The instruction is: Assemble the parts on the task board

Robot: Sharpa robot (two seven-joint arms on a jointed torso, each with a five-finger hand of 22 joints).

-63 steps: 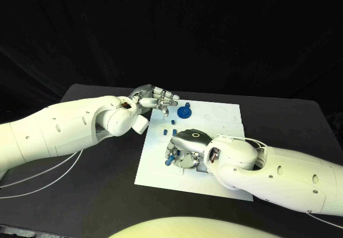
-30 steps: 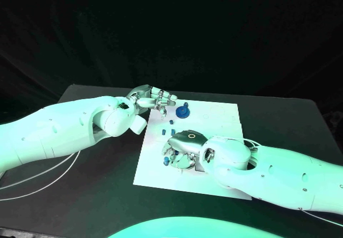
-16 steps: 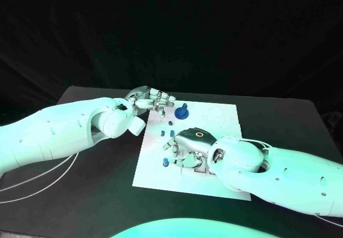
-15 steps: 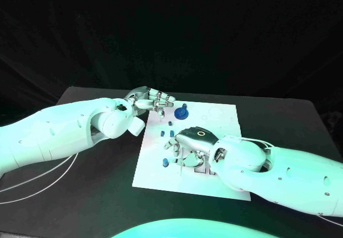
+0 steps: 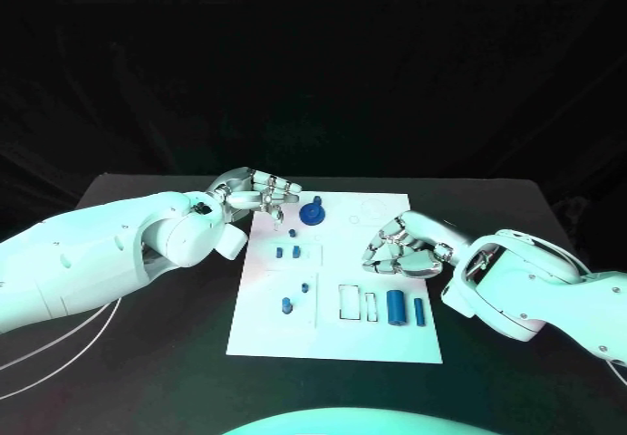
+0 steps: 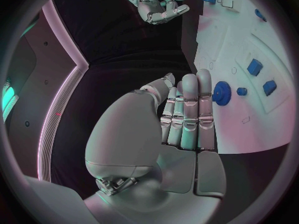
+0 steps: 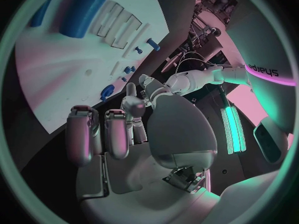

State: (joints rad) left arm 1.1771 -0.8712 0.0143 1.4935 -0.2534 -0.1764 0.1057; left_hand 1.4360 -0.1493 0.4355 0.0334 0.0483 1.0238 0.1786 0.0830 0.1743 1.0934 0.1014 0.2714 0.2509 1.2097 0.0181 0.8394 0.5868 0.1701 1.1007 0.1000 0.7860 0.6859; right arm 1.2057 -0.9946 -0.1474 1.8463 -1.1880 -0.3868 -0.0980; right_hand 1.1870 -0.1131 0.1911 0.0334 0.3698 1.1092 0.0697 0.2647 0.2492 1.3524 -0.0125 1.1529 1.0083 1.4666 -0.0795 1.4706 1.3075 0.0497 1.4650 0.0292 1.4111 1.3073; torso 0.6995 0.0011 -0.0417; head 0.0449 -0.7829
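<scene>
Task board (image 5: 333, 340), frame centre, parts loose: we judge ourselves between picks, right hand (image 5: 399, 246) curled empty, left hand (image 5: 256, 193) curled empty, next needing a fresh grasp.

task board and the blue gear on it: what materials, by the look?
Task board: looks like matte white plastic or a coated plate; flat, with an even soft sheen and crisp rectangular cut-outs. Blue gear: probably moulded or printed plastic; solid, uniform blue with a toothed rim and dull finish. Neither can be confirmed.
</scene>
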